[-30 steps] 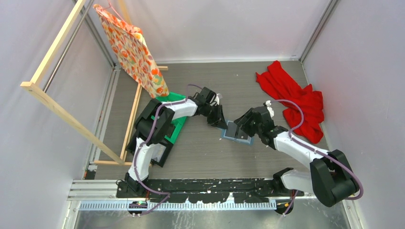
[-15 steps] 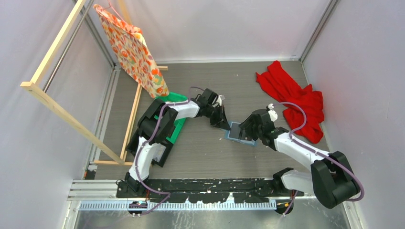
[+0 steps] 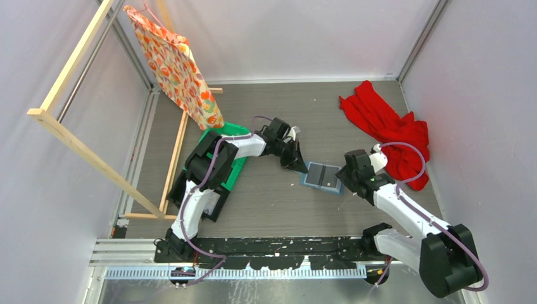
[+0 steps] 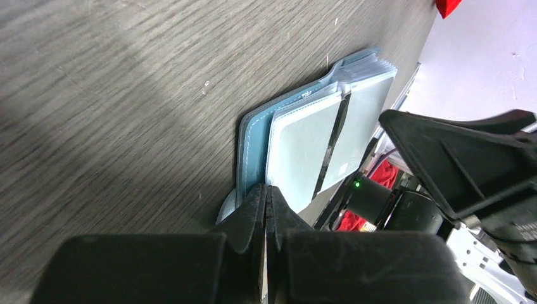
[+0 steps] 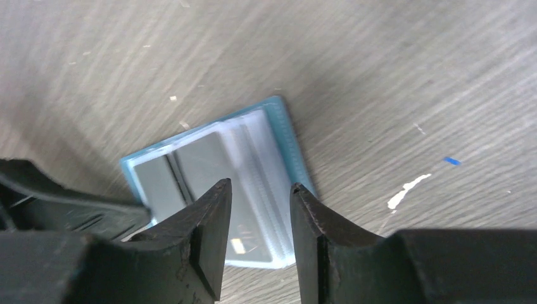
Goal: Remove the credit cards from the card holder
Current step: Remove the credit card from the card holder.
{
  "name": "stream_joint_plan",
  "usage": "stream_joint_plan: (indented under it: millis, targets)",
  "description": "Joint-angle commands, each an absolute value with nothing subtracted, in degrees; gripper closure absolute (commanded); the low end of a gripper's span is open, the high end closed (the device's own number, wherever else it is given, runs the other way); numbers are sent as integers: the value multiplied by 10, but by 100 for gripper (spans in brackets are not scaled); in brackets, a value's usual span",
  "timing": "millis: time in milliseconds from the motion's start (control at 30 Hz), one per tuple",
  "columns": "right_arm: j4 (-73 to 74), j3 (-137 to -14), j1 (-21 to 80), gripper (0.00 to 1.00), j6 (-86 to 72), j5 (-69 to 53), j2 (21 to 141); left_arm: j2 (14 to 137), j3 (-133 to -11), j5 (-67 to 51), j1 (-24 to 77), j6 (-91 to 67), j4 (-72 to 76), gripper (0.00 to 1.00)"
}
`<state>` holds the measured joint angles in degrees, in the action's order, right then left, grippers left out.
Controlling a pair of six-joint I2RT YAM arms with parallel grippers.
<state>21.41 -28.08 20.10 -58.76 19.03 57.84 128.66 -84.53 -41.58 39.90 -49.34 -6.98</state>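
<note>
Blue-teal soft folding card holder (image 3: 323, 178) lies open at the centre of the grey tabletop (image 3: 272, 202). Pale grey credit cards (image 4: 303, 144) sit sleeved inside; 0 removed. Left fingers (image 4: 265, 201), pressed together, bear on its 9 o'clock edge. Right fingers (image 3: 346, 175), narrowly parted and empty, hover at 3 o'clock.

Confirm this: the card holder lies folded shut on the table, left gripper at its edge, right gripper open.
Wrong on one count: the card holder lies open, both panels facing up, as the left wrist view shows. The left gripper is at its edge and the right gripper is open.
</note>
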Motion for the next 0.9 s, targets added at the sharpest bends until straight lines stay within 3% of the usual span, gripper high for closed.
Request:
stream_joint_plan:
  millis: [0,233,867]
  targets:
    - [183,-253,183,58,-603,164,600,1302,-859,-411,406,-490,-67,99]
    - [159,-245,177,62,-601,140,622,1305,-879,-409,417,-484,-85,99]
    - [197,-239,177,58,-602,155,577,1333,-897,-412,458,-497,-73,100]
